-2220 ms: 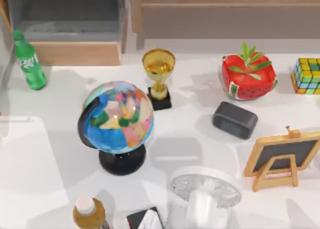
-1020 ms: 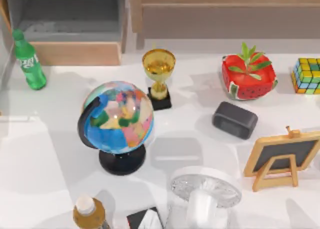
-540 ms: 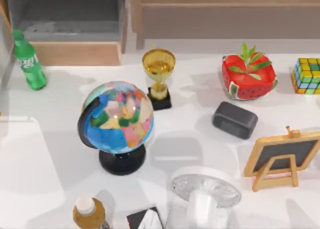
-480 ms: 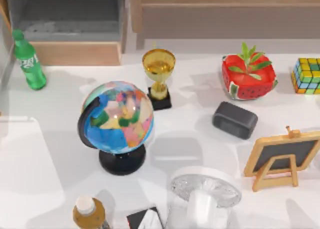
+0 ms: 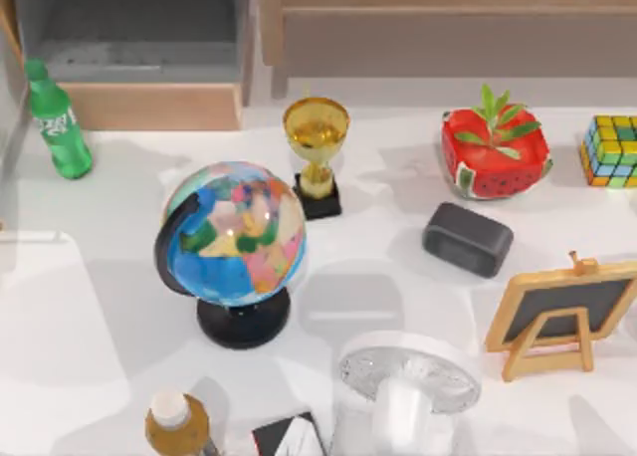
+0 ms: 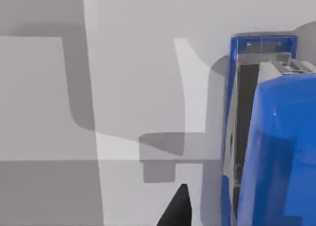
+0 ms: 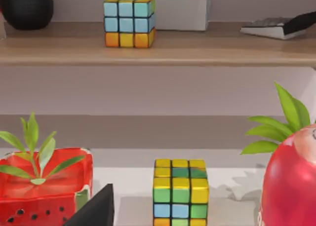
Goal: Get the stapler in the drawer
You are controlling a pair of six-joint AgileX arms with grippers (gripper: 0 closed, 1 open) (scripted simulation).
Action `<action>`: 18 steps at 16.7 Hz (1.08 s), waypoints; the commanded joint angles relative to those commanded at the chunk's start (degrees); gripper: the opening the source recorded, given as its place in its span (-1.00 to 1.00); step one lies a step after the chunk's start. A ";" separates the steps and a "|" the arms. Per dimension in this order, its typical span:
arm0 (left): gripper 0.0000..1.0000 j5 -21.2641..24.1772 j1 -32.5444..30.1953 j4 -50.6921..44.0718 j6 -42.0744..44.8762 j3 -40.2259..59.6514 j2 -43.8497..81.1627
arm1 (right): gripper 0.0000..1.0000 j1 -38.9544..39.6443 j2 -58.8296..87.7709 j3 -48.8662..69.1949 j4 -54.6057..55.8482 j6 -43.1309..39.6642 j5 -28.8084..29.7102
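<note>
The stapler (image 6: 276, 152) is a bright blue bar lying on the white table, seen close up in the left wrist view. A dark tip of my left gripper (image 6: 175, 211) shows just beside it, apart from it. The drawer (image 5: 149, 106) stands pulled out at the table's back left, its grey inside (image 5: 139, 38) bare behind the light tan front panel. A dark part of my right gripper (image 7: 96, 208) shows in the right wrist view, near a watermelon planter (image 7: 44, 184) and a colour cube (image 7: 180, 191).
A green bottle (image 5: 58, 120) stands left of the drawer front. A globe (image 5: 231, 239), gold trophy (image 5: 317, 155), dark grey block (image 5: 468, 239), chalkboard easel (image 5: 562, 315), white fan (image 5: 408, 386) and amber bottle (image 5: 177, 424) crowd the table. A brown shelf unit (image 5: 448, 23) lines the back.
No object in the top view has moved. Only the faint shadows on the left part of the table have shifted a little.
</note>
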 joint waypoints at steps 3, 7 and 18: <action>1.00 0.00 0.00 0.00 0.00 0.00 0.00 | 1.00 0.00 0.00 0.00 0.00 0.00 0.00; 1.00 0.00 0.00 0.00 0.00 0.00 0.00 | 1.00 0.00 0.00 0.00 0.00 0.00 0.00; 1.00 3.43 1.42 7.65 5.12 -8.79 -10.29 | 1.00 0.00 0.00 0.00 0.00 0.00 0.00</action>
